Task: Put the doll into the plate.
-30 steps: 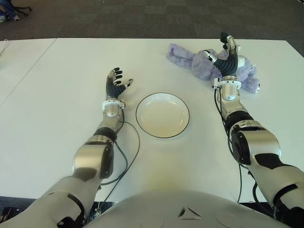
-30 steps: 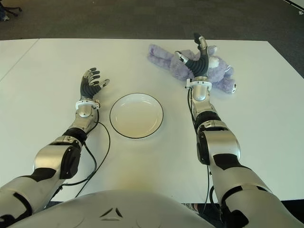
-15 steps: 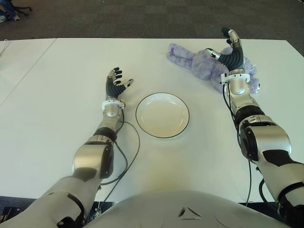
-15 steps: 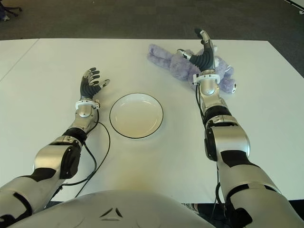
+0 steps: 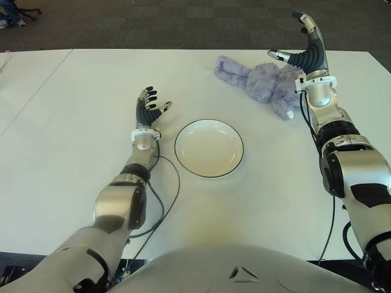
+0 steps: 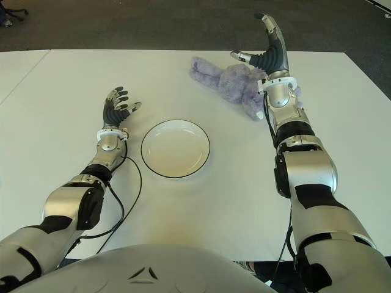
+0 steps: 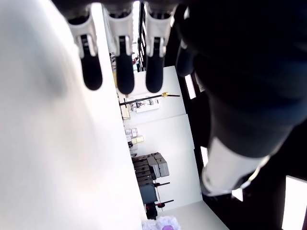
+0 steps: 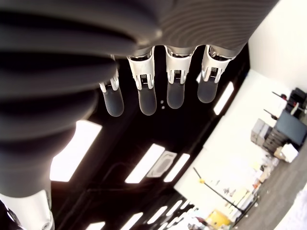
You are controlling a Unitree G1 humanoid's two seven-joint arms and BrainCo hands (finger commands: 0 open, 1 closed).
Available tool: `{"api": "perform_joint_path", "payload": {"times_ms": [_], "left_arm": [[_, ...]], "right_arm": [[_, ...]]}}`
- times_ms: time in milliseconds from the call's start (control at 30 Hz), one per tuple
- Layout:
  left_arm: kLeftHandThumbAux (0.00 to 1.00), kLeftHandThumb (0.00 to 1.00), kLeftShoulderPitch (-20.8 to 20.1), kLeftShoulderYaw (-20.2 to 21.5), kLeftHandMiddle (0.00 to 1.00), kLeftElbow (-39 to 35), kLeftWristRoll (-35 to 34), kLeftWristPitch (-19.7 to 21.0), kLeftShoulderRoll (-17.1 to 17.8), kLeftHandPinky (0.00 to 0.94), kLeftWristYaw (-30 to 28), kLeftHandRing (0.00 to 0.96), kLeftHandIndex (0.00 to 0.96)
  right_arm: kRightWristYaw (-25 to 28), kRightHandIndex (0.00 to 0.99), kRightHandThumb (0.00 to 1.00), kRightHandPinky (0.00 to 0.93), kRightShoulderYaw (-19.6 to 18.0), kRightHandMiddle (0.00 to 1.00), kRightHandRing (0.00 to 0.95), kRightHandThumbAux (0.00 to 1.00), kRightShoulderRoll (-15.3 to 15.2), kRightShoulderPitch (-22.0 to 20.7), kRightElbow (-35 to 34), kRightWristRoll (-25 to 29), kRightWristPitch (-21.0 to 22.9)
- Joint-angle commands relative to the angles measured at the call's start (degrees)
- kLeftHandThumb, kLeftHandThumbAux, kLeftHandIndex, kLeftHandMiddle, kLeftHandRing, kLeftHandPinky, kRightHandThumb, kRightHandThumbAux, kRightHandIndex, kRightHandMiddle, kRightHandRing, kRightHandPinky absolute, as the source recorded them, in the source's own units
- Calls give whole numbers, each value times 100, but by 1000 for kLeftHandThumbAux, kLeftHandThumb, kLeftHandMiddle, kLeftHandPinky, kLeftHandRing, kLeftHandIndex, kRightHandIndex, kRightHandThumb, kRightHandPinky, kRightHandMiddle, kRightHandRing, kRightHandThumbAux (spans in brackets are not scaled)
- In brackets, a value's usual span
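While fingers spread, right hand [image 5: 307, 52] empty beside doll [image 5: 259, 82], left hand [image 5: 148, 110] splayed.

Head stereo pair overlooks one table [image 5: 73, 152]; wrist cameras face fingertips closely.

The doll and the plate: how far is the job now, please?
Nothing is done yet: the plate is empty, and the purple doll lies on the white table, far right of it. The right hand is open, raised beside the doll, holding nothing. The left hand is open, left of the plate. Grasping, carrying and placing remain.
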Motion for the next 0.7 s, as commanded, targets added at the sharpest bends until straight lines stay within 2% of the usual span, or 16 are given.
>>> {"api": "perform_joint_path", "payload": {"times_ms": [33, 300, 433, 700], "left_arm": [[826, 74, 1139, 8, 245, 738, -35, 703, -388, 270, -124, 256, 175], [835, 58, 1139, 49, 257, 738, -81, 708, -415, 281, -115, 271, 169], [850, 52, 1143, 66, 260, 735, -88, 681, -435, 282, -85, 273, 153], [857, 29, 1146, 82, 259, 735, -92, 667, -451, 281, -78, 276, 139]], "right_arm": [[269, 136, 134, 75, 274, 137, 95, 728, -254, 37, 287, -279, 380], [124, 134, 182, 76, 776, 140, 103, 751, -533, 70, 340, -780, 610], [142, 137, 189, 62, 1145, 133, 91, 763, -908, -4, 482, -1213, 875], [161, 141, 235, 54, 1284, 126, 83, 781, -1057, -56, 563, -1322, 1132]]}}
